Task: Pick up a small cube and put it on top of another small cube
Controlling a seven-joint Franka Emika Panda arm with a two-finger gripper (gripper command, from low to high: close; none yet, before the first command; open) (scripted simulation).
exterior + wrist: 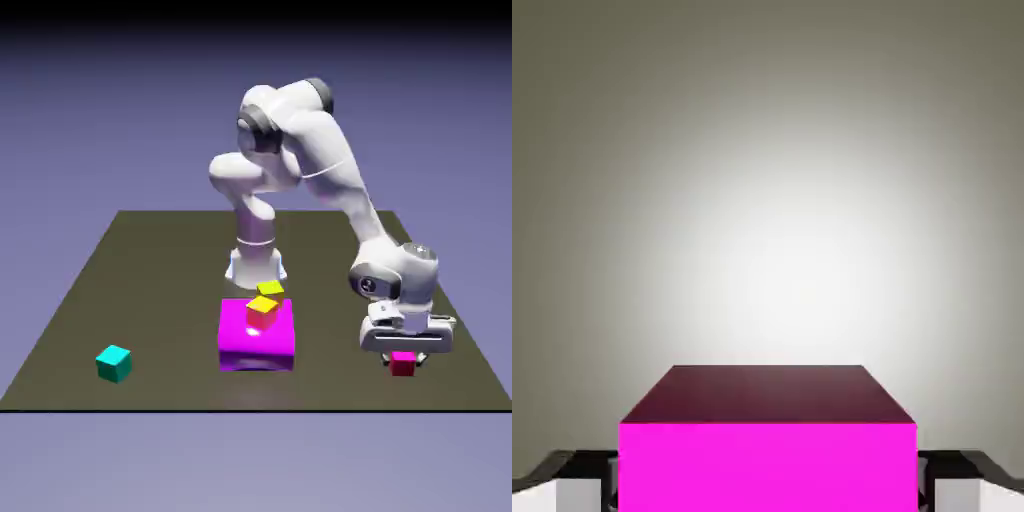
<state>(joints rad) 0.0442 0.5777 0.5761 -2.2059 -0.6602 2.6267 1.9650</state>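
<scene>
Exterior view high across the table (150, 300), hand view close, both sharing the pink-red cube (403, 364).

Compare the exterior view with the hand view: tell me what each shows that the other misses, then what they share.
Only the exterior view shows the arm, the teal cube, the large magenta block with a yellow cube on it, and another yellow cube behind. Only the hand view shows the fingertips flanking the small pink-red cube at close range. Both show that cube at the gripper, and the table.
</scene>
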